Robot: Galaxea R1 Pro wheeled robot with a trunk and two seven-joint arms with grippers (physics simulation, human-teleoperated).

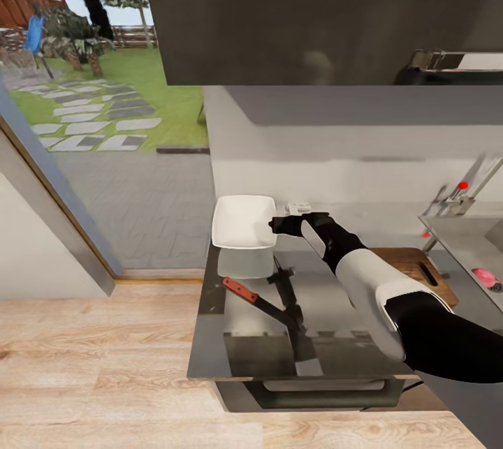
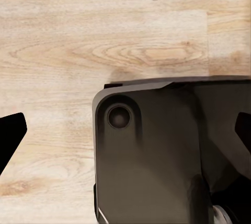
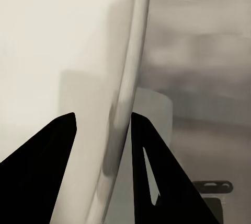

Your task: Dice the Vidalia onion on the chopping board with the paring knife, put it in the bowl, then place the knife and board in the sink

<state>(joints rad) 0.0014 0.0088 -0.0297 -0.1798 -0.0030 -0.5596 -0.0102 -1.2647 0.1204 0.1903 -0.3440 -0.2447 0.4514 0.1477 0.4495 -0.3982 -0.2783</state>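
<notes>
Head view, right gripper point(image 1: 278, 225) as reference: fingers set at the near-right rim of the bowl point(image 1: 242, 221), which appears lifted, its reflection showing on the countertop point(image 1: 209, 337) below. Paring knife point(image 1: 253, 296) below and nearer the robot than the gripper, on the worktop, red handle pointing mainly left. Chopping board point(image 1: 419, 271) to the gripper's right, partly behind the forearm. Sink point(image 1: 464, 243) farther right, with the Vidalia onion point(image 1: 485, 277) lying in it, well apart from the gripper.

Left wrist view: left gripper point(image 2: 125, 132) pointed down, fingertips at the frame's two edges, spread wide with nothing between them; wooden floor point(image 2: 78, 41) and a dark part of the robot's base point(image 2: 167, 151) beneath.

Right wrist view: bowl rim point(image 3: 128, 104) running edge-on between the two dark fingertips point(image 3: 47, 166), jaws straddling it, closed or nearly closed on the wall; contact on the pads not clearly shown.

Handling, judged: bowl probably rigid, light, smooth-glazed, hence slippery under a rim pinch and liable to pivot; best taken mid-side across the flaring wall, kept level, set down gently against chipping.
</notes>
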